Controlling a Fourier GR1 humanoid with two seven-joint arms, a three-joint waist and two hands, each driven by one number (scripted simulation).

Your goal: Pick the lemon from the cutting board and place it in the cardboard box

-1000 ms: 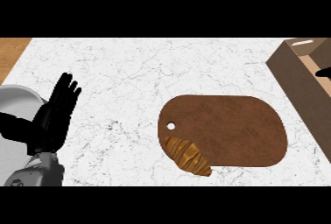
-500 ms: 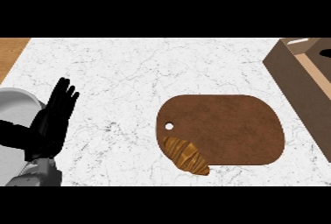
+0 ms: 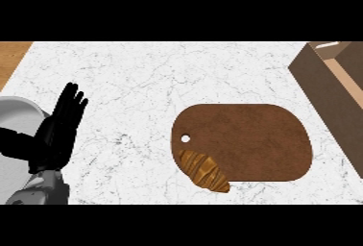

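One hand in view – left hand [image 3: 55, 137], fingers straight and apart, held at lower left above white marble counter [image 3: 156, 81]. Croissant [image 3: 204, 170] lies on cutting board [image 3: 248, 141], at its near-left edge. Farther, top right – cardboard box [image 3: 322, 72], apart from board. Lemon not visible; right hand out of view.
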